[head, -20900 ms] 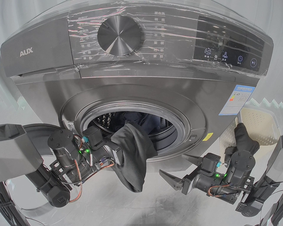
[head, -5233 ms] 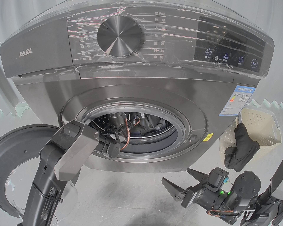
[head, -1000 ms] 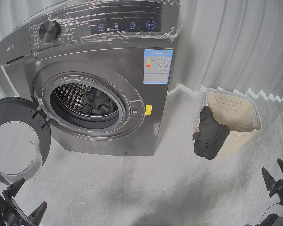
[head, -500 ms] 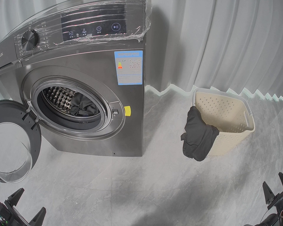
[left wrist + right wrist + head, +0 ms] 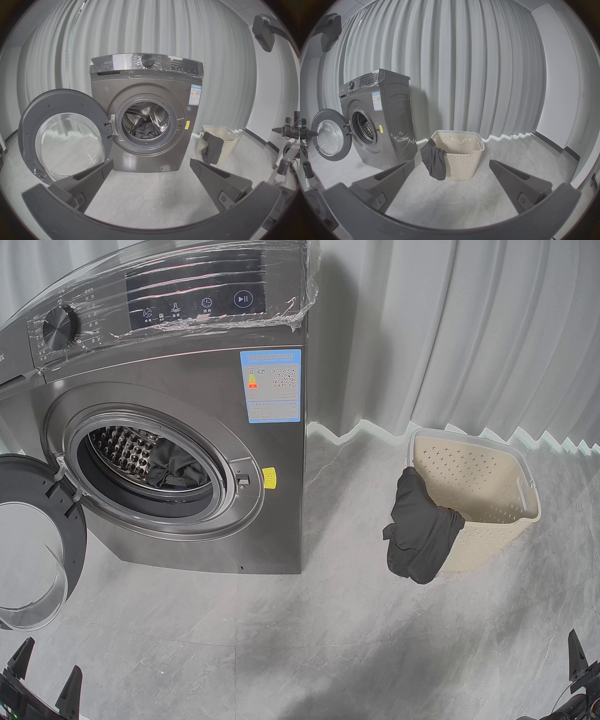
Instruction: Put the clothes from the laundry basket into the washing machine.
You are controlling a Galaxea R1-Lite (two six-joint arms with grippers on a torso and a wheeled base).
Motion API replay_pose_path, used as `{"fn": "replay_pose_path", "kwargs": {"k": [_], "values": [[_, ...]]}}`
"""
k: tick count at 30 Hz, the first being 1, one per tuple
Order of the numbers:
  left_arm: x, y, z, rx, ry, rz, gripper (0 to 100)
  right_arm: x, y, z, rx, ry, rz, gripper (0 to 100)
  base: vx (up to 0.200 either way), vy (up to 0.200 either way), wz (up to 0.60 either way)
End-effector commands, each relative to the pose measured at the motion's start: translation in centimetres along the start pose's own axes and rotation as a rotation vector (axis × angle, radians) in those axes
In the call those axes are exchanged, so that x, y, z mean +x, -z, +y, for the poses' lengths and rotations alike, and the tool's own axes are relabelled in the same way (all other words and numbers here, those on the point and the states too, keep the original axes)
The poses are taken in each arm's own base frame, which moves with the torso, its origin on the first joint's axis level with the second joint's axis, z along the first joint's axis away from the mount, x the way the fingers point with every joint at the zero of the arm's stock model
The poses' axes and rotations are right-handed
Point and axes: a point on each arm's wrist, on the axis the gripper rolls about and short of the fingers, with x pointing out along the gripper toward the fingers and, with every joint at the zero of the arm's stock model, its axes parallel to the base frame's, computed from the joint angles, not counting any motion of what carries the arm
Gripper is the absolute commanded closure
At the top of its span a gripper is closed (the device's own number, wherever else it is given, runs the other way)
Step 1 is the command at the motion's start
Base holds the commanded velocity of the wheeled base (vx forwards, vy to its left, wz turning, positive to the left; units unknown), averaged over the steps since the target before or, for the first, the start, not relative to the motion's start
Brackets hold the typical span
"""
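One dark grey garment (image 5: 420,532) drapes over the rim of the cream perforated plastic laundry basket (image 5: 482,480), likely easy to seize. The left claw (image 5: 150,162) and right claw (image 5: 450,163) gape wide, empty, well apart from it.

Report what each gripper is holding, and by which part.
Nothing is held. The left gripper and right gripper are open and empty; the dark garment hangs over the laundry basket rim.

We see a staged laundry corner, likely a studio. White curtains (image 5: 475,334) cover the walls, and the washing machine (image 5: 187,390) has plastic film (image 5: 187,277) over its panel.
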Motion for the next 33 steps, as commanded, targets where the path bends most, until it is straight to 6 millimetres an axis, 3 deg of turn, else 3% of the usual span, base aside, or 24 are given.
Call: {"fn": "replay_pose_path", "kwargs": {"k": [1,6,10,16,18,33], "values": [[-0.42,0.57,-0.14,-0.012,0.000,-0.043,0,-0.15,0.60,-0.01,0.005,0.002,-0.001,0,0.000,0.000,0.00],[-0.47,0.71,-0.18,0.017,0.013,-0.038,0,-0.15,0.79,0.02,0.000,-0.012,0.018,0,0.000,0.000,0.00],[-0.47,0.71,-0.18,0.018,0.013,-0.038,0,-0.19,0.75,0.29,0.027,-0.137,0.021,0,0.000,0.000,0.00],[-0.46,0.96,-0.08,0.019,-0.036,-0.017,0,-0.19,0.85,0.09,0.063,-0.044,0.036,0,0.000,0.000,0.00],[-0.55,1.41,0.10,0.010,-0.118,0.042,0,-0.22,0.82,0.05,0.061,-0.026,0.040,0,0.000,-0.200,0.00],[-0.47,1.29,0.08,0.016,-0.106,0.015,0,-0.24,0.83,0.32,0.054,-0.146,0.041,0,0.000,-0.200,0.00]]}}
